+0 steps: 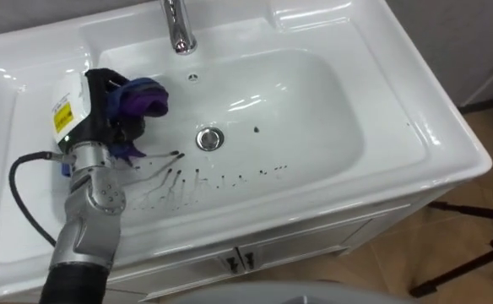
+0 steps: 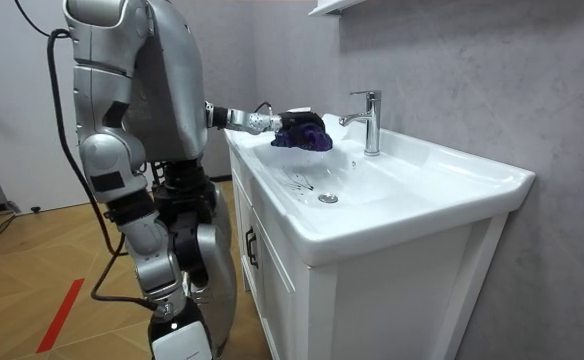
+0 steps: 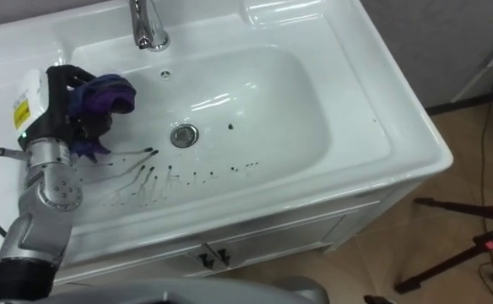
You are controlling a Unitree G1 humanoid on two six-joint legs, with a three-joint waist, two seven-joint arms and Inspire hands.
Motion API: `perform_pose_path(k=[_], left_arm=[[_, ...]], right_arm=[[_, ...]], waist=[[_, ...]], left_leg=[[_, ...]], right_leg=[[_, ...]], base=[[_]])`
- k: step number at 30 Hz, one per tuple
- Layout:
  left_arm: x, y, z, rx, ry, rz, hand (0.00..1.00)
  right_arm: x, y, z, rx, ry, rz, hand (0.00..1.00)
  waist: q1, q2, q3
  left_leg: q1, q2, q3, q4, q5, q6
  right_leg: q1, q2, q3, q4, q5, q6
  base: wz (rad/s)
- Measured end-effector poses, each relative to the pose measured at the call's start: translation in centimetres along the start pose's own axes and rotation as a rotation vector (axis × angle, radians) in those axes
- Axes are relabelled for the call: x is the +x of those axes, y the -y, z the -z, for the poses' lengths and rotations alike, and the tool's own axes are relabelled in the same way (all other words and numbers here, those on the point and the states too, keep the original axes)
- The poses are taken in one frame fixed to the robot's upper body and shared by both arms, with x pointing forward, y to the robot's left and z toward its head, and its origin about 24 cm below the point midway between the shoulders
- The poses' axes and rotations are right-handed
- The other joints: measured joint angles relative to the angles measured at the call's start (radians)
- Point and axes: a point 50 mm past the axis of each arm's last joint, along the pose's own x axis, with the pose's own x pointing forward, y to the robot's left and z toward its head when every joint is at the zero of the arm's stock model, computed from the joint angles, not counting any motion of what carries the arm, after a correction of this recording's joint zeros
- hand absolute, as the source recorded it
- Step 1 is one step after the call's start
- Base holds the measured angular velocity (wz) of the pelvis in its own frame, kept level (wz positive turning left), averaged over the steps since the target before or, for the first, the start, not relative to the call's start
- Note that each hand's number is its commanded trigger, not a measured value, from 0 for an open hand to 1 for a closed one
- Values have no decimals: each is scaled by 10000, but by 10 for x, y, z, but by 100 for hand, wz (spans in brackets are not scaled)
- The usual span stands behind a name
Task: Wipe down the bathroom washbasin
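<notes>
A white basin (image 1: 314, 110) is set in a vanity top, with a round metal drain (image 1: 209, 138) in its middle. Dark streaks and spots (image 1: 179, 177) run across the bowl's near slope, from left of the drain to right of it. My left hand (image 1: 103, 105) is over the bowl's left side, shut on a bunched purple-blue cloth (image 1: 141, 97). The cloth is held in the air over the bowl's left slope. In the room view I stand at the vanity's front with my left arm stretched over it. My right hand (image 2: 177, 335) hangs low at my side.
A chrome faucet (image 1: 177, 29) rises behind the bowl. The vanity cabinet (image 1: 246, 253) has doors below the front rim. A grey wall (image 2: 452, 60) runs behind the basin. Dark stand legs (image 1: 474, 253) and cables lie on the wooden floor at the right.
</notes>
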Motion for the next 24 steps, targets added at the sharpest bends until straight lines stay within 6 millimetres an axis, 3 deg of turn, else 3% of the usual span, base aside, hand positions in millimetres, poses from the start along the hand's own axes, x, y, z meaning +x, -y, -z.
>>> perform_pose_path(k=[6, 14, 24], left_arm=[[-7, 22, 24, 1316, -1116, 1746, 100], [-14, 33, 38, 1890, -1645, 2570, 100], [-16, 36, 41, 2613, -1660, 2734, 100]], right_arm=[[0, 1, -2, 6, 23, 26, 0], [0, 1, 0, 29, -61, 125, 0], [-1, 5, -2, 24, 89, 314, 0]], waist=[[7, 5, 8], [22, 109, 11], [3, 147, -22]], left_leg=[[-61, 21, 195, 262, -2, 0], [-136, 58, 194, 300, -2, -2], [-144, 145, 231, 309, -2, -2]], right_leg=[[-33, -12, 39, 21, -2, -2], [-124, 11, 52, 74, 15, -34], [-151, 112, 67, 71, 46, -112]], base=[[-5], [0], [0]])
